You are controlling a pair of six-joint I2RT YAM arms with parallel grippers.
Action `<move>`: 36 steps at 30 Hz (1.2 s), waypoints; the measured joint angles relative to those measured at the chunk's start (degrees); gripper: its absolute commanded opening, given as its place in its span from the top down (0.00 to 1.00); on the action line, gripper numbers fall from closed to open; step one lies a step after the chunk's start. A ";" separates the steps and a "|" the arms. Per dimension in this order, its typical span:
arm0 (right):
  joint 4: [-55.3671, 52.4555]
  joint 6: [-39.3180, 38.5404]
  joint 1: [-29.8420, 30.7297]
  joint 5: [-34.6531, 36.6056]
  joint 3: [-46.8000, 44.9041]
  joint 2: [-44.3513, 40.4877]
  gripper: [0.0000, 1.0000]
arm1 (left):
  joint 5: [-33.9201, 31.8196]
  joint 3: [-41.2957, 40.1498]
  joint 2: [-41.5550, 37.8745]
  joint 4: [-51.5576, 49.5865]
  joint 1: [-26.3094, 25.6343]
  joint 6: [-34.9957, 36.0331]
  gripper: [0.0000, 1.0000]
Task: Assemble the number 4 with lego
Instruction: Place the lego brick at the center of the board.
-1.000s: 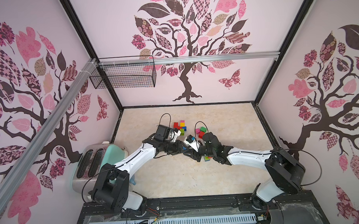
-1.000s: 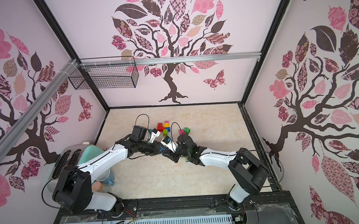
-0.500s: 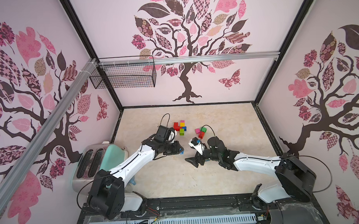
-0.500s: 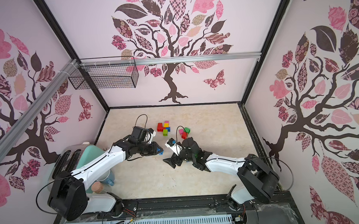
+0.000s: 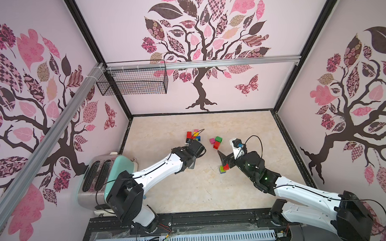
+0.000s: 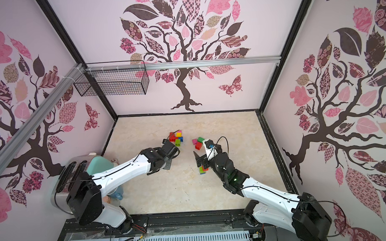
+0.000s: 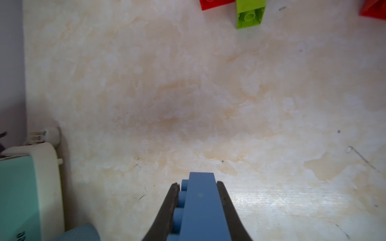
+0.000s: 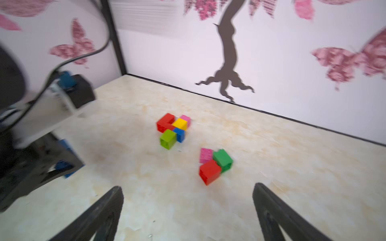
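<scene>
My left gripper (image 7: 198,184) is shut on a long blue lego brick (image 7: 200,208), held a little above the floor; in a top view it (image 5: 191,164) hangs left of centre. My right gripper (image 8: 188,186) is open and holds nothing. In a top view it (image 5: 224,160) hovers over a small lime, red and blue stack (image 5: 223,168). A far cluster of red, yellow, pink, blue and lime bricks (image 8: 173,129) lies on the floor. Nearer to my right gripper lie a pink, a green and a red brick (image 8: 215,164). Both clusters show in both top views.
A mint and chrome toaster (image 5: 99,175) stands at the left edge, with a blue mug (image 6: 118,192) under the left arm. A wire basket (image 5: 133,81) hangs on the back wall. Patterned walls close in the beige floor (image 5: 190,191) on three sides.
The two grippers met at the centre a second ago and have drawn apart. The right one has opened and pulled back to the right. The left one keeps the blue brick.
</scene>
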 measured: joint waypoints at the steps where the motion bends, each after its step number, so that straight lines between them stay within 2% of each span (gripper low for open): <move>1: -0.63 1.79 -0.85 2.38 0.09 0.52 0.01 | -1.79 1.07 1.86 -1.09 -0.81 -0.17 1.00; 8: -3.32 10.05 -2.71 10.95 0.22 1.03 0.00 | -11.72 5.84 15.41 -9.18 -3.89 -4.57 0.99; 17: -7.45 12.76 -3.10 12.79 0.87 1.22 0.00 | -14.75 7.78 25.07 -15.10 -5.84 -8.55 0.88; 19: -8.20 12.79 -3.13 12.76 1.38 1.40 0.00 | -14.73 8.17 26.29 -15.87 -5.84 -8.98 0.81; 21: -8.70 12.79 -3.13 12.74 1.75 1.46 0.00 | -14.86 8.90 27.41 -16.59 -5.90 -9.38 0.63; 23: -9.33 12.87 -3.15 12.74 2.08 1.46 0.01 | -15.08 9.33 27.93 -16.92 -6.25 -9.77 0.51; 29: -10.23 14.29 -3.15 12.66 2.32 1.46 0.01 | -14.08 10.60 27.80 -17.09 -6.86 -8.57 0.38; 33: -10.56 14.12 -3.17 12.74 2.51 1.79 0.01 | -9.88 10.67 25.38 -14.84 -6.86 -6.73 0.30; 36: -11.37 13.75 -3.17 13.11 3.23 2.60 0.01 | -5.81 10.67 20.72 -11.89 -6.86 -5.11 0.22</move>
